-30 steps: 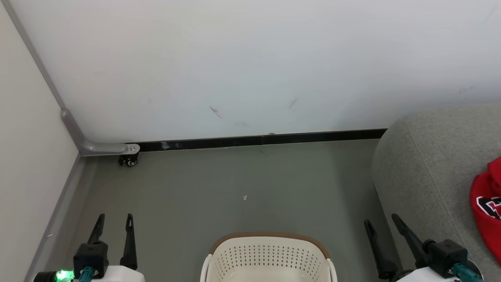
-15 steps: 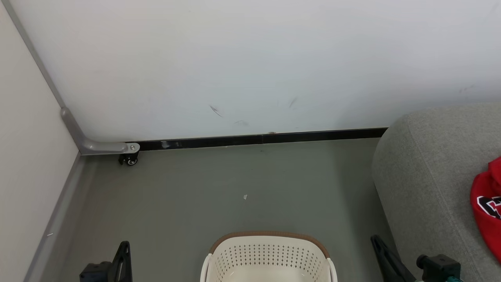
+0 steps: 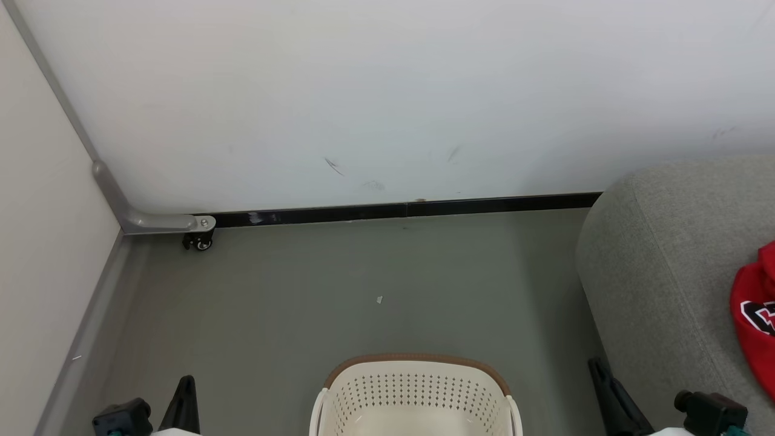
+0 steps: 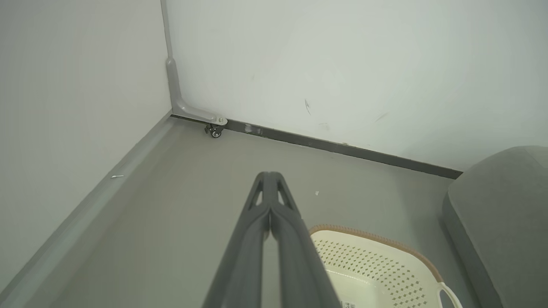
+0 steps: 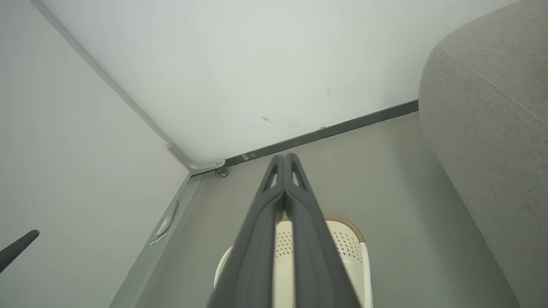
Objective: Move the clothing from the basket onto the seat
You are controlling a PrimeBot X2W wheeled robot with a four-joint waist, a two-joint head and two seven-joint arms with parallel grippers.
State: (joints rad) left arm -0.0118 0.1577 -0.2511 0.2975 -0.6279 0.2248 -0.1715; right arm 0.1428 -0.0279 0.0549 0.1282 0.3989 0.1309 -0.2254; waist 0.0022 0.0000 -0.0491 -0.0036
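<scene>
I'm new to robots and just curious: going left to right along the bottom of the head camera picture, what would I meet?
First the left gripper → basket → sofa → red garment lying on it.

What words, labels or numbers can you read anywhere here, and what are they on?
No text reads in full.
Red garment on the sofa: black-and-white lettering, cut off at the picture's edge, unreadable.
Paper label inside the basket: print too small to read.
</scene>
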